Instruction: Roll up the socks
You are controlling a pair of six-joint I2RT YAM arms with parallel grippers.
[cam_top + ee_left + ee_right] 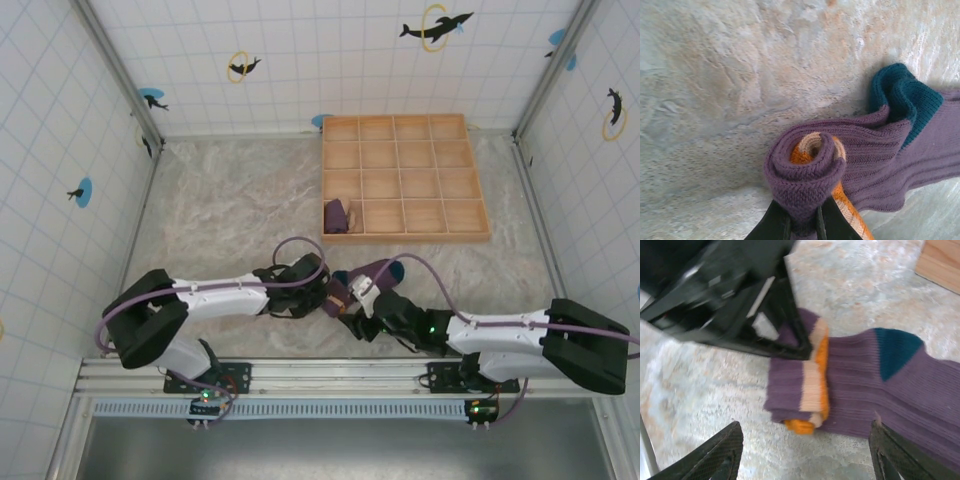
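One sock [890, 150] lies long-ways to the right of the left gripper [804, 220], which pinches its rolled end [805, 170] (the right gripper [805, 445] hangs wide open above).

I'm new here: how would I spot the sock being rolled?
Find the wooden compartment tray on the table, then look nearer, where the left arm and right arm meet. The purple sock lies there, one end coiled in the left pincer. Unlike the rolled bundle in the tray, it is half unrolled, showing a teal heel.
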